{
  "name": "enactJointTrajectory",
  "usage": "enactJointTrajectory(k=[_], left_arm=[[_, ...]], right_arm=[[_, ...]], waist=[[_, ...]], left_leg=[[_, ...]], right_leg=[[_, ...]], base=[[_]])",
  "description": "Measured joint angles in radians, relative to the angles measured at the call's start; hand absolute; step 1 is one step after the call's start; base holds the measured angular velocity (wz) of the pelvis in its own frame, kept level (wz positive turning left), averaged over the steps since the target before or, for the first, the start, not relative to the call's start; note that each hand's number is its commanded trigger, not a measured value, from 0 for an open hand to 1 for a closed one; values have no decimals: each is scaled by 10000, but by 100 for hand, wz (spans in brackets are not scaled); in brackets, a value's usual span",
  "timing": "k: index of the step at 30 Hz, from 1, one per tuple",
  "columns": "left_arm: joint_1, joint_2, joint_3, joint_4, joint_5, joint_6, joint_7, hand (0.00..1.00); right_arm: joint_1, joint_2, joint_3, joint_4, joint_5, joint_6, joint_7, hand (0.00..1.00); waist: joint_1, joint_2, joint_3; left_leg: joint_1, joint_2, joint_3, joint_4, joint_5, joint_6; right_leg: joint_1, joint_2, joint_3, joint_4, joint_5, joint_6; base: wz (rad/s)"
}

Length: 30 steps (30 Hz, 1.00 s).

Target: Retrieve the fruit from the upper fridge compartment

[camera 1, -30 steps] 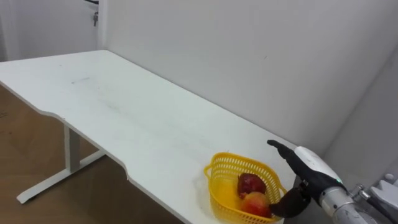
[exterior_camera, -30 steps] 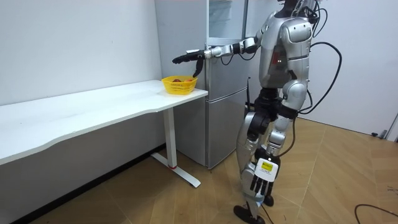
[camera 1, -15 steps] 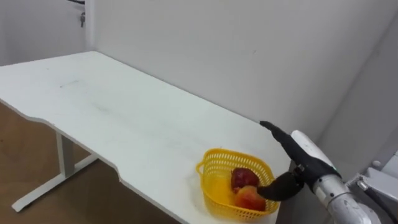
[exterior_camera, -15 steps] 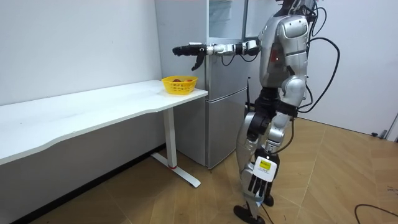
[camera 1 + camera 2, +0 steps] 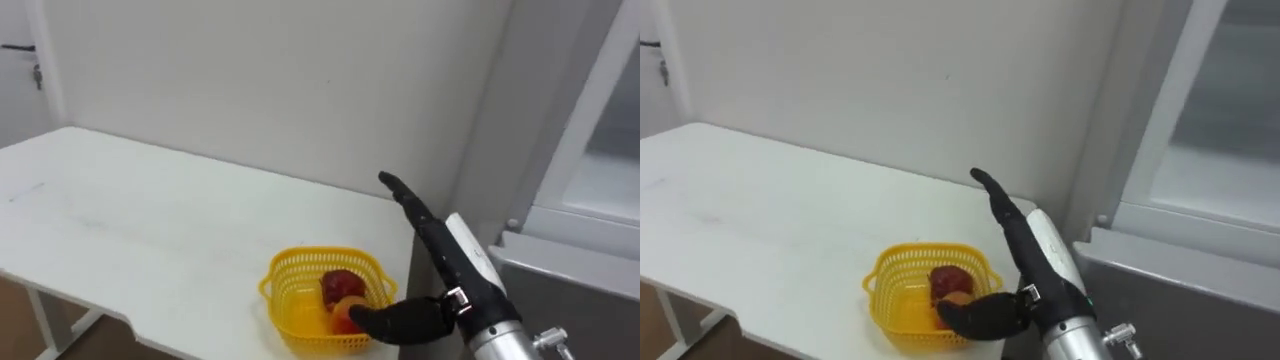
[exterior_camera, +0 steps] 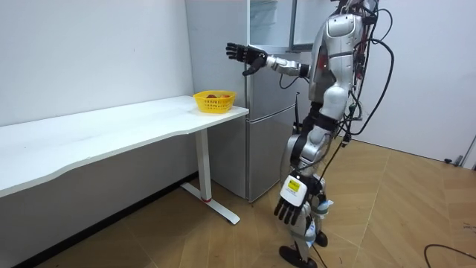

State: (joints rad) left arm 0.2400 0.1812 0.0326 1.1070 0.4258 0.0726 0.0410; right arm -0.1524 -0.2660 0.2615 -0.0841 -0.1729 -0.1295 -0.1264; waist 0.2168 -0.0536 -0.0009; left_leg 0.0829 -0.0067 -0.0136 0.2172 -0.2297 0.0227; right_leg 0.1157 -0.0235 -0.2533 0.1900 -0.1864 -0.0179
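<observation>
A yellow basket stands at the end of the white table, next to the fridge. It holds a red apple and an orange fruit. My right hand hovers open above and just right of the basket, fingers straight and pointing at the wall, thumb spread out, nothing in it. In the room view that hand is raised at chest height in front of the grey fridge, whose upper door stands open. My left hand hangs open by my thigh.
The fridge's open upper compartment fills the right side of the eye views, its pale door edge slanting across. A white wall runs behind the table. I stand on wooden floor beside the fridge's front.
My right hand has risen from just over the basket and swung toward the fridge. My body has turned toward the fridge, so the eye view has shifted right. The left hand swung forward.
</observation>
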Motion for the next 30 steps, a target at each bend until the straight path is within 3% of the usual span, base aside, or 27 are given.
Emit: enactJointTrajectory(k=[4, 11, 20, 30], left_arm=[[-84, -30, 52, -54, 71, -76, 9, 0], [-70, -145, 25, 157, 12, -271, 254, 0], [-53, -166, -587, 354, -8, -614, 756, 0], [87, -438, -956, 528, -26, -731, 834, 0]], right_arm=[[600, 153, 12, -1001, -430, -149, -41, 0], [1239, 200, -624, -2483, -503, -309, -756, 0], [2363, 571, -1476, -2874, -516, -579, -1566, 0], [3044, 772, -2384, -2814, -297, -928, -2466, 0]], waist=[[-51, 130, -21], [-996, 254, -50], [-1839, 559, 14], [-2195, 677, -44]], left_leg=[[147, 77, 407, -169, 13, 20], [165, 97, 709, -282, 11, 22], [251, 174, 1208, -354, -3, 5], [156, 227, 1747, -477, -5, 2]], right_leg=[[-99, 65, 361, 3, 73, 3], [-290, 180, 810, 10, 111, -19], [-514, 261, 1185, 144, 128, -46], [-979, 357, 1692, 339, 139, -59]], base=[[-27], [-17], [-17], [-16]])
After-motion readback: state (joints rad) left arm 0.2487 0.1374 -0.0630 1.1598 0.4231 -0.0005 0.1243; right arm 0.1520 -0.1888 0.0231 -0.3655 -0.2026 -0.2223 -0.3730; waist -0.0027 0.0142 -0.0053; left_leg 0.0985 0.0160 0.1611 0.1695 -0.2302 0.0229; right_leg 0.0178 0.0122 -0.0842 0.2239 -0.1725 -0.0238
